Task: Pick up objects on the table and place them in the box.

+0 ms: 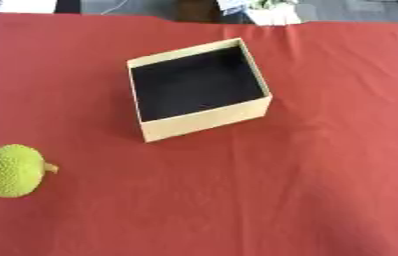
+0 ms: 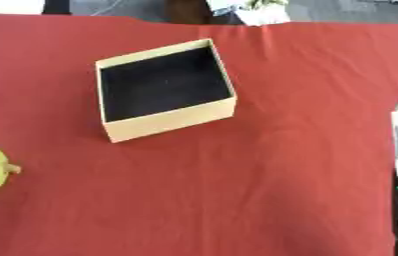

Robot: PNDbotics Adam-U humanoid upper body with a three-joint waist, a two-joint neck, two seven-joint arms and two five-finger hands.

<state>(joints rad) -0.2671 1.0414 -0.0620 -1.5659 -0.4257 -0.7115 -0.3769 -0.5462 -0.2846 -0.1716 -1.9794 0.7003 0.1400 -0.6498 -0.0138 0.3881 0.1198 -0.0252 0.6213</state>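
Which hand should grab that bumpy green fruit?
Probably the left: the green fruit lies at the table's left edge, left of the box. Neither hand clearly shows.

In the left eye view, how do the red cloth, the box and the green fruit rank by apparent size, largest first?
1. Red cloth, covering nearly the whole view.
2. Box, open with a dark inside.
3. Green fruit, clearly smaller than the box although it lies nearer the camera.
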